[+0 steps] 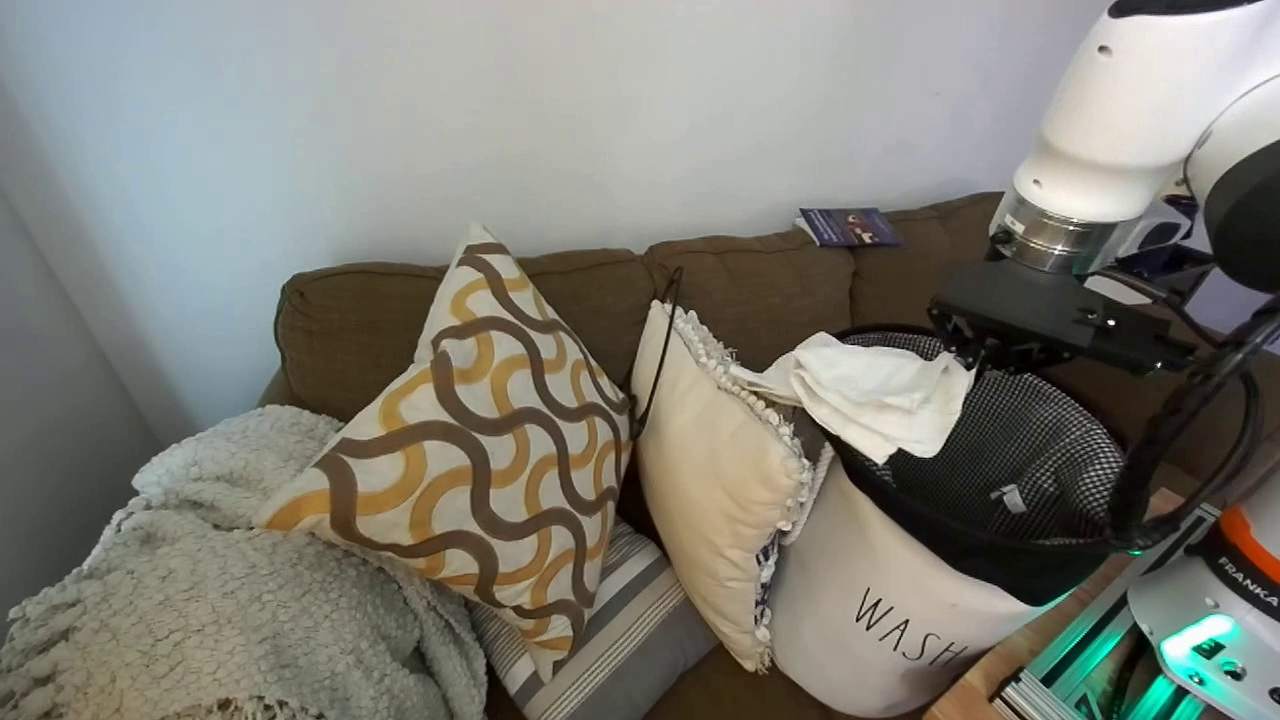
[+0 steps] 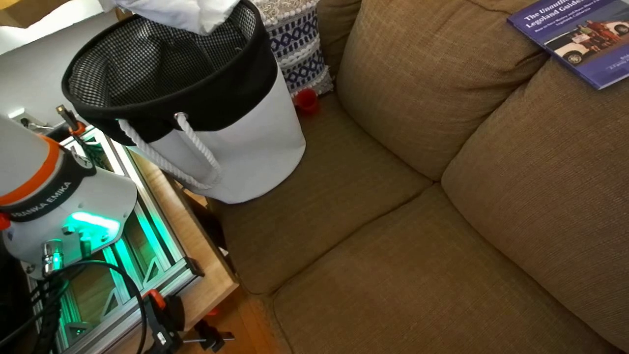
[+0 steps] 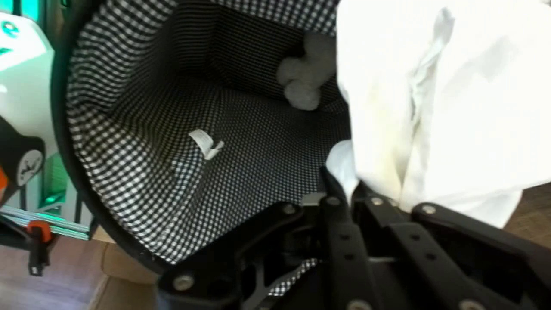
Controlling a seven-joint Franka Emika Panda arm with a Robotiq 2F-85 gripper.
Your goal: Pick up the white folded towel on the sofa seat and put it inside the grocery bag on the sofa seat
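Note:
A white cloth towel (image 1: 870, 390) hangs from my gripper (image 1: 982, 358), which is shut on its edge. The towel drapes over the rim on the cushion side of a white laundry basket (image 1: 840, 570) with a black rim and the word WASH. Part of the towel hangs above the basket's opening. In an exterior view, the towel (image 2: 191, 12) is cut off at the top edge above the basket (image 2: 250, 152), and the gripper is out of that view. In the wrist view, the fingertips (image 3: 351, 193) pinch the towel (image 3: 430, 107) above the checked lining (image 3: 181, 189). No grocery bag shows.
Inside the basket lie a fluffy white thing (image 3: 303, 82) and a label (image 3: 202, 140). A cream tasselled pillow (image 1: 710, 480) leans against the basket. A patterned pillow (image 1: 490, 440) and a grey blanket (image 1: 250, 580) are farther along. A red cup (image 2: 307, 101) stands behind the basket.

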